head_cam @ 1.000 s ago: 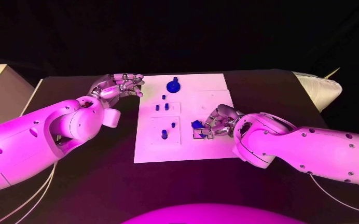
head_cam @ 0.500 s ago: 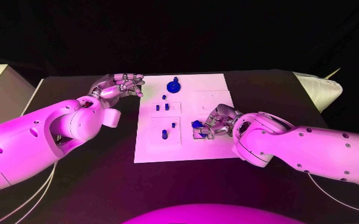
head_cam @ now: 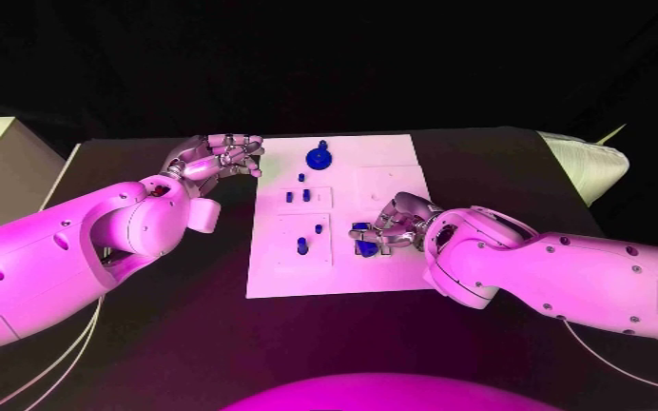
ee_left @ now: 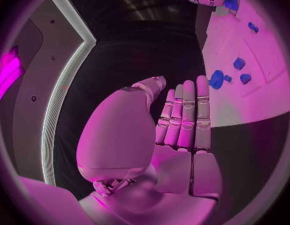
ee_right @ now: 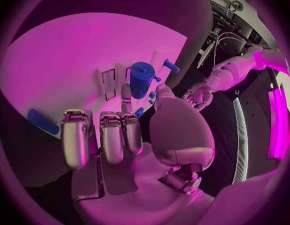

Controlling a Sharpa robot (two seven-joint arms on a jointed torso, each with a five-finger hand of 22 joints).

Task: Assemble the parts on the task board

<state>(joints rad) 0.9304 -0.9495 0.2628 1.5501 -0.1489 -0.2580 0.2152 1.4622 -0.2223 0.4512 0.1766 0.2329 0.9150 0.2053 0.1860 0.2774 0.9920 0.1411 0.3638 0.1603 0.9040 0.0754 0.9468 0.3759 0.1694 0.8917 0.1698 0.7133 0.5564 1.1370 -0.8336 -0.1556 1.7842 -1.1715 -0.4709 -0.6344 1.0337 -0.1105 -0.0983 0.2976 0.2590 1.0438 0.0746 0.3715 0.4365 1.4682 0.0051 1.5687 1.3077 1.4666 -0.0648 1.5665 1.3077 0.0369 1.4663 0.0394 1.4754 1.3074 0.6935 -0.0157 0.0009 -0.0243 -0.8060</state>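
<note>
Left hand (head_cam: 220, 156): poised beside the far left corner of the task board (head_cam: 397, 159), over the black table (head_cam: 164, 335). The head view shows its fingers reaching out, only slightly bent; the left wrist view shows them lying straight and close together. Nothing is in it, and it touches no part.

Task board, left half: a round blue part (head_cam: 319, 156) sits near the far edge. Nearer the robot come a small blue peg (head_cam: 300, 178), a pair of short upright pieces (head_cam: 297, 197), then another small peg (head_cam: 319, 228) and a larger piece (head_cam: 301, 247) in the near left panel.

Task board, right half: the right hand (head_cam: 397, 224) rests low over the near right area, fingers bent around a blue cylindrical part (ee_right: 142, 79). In the right wrist view this part stands between the thumb and a fingertip, just beside two slots outlined in the board. It is judged to be pinched, though the contact itself is partly hidden. A flat blue bar (ee_right: 42, 121) lies apart on the board.

Step in hand (a judgement only): seating the cylindrical part in its place on the board. To do it well, keep the part upright, line up its lower end with the socket before pressing, and lower it slowly. The hold should loosen only once the part stands unaided. The fingers hide the socket in the head view, so alignment is best checked from the right wrist view.
</note>
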